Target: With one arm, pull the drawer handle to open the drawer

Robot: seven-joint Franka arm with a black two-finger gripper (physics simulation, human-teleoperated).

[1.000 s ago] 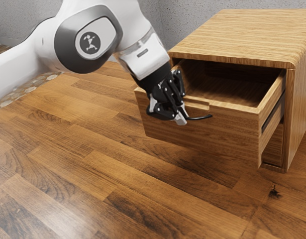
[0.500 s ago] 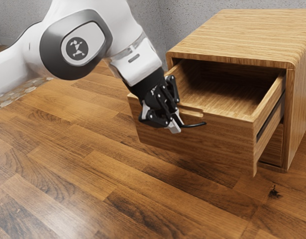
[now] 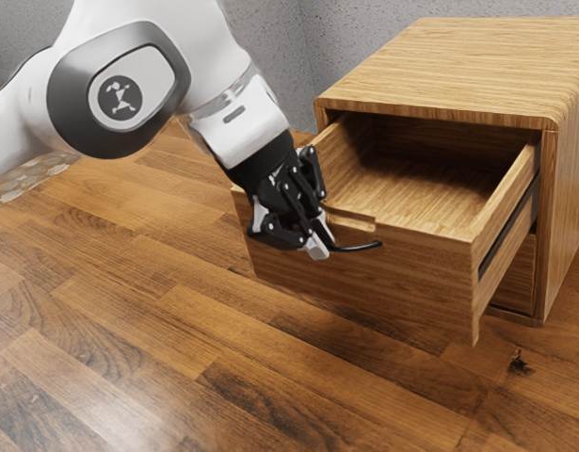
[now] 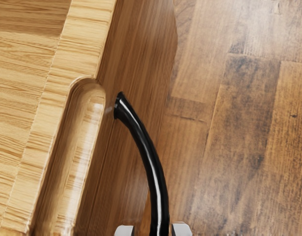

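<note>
— Fingers first: what are they doing?

— They are clamping the drawer's handle from two sides. In the wrist view I am seeing both pale fingertips pressing against the thin black bow, one on each side of it, so I am reading this as a firm grip on the handle.

— And where is the drawer sitting?

— It is standing well out of the cabinet, with its wooden bottom showing from above. Its front panel is facing the exterior view's lower left. My arm is reaching in from that view's upper left, and the hand is hanging just in front of the panel, near the end closer to the arm.

— How is the handle lying?

— It is bowing out from the panel. In the wrist view it is rising from a spot just beside the scooped notch in the panel's top edge and curving back to where I am gripping it. In the exterior view its far end is poking out of the fingers toward that view's right.

— Anything else around?

— The cabinet is resting on a dark plank-patterned worktop, a grey wall is standing behind it, and a small dark mark is showing on the planks near the cabinet's front corner.
</note>
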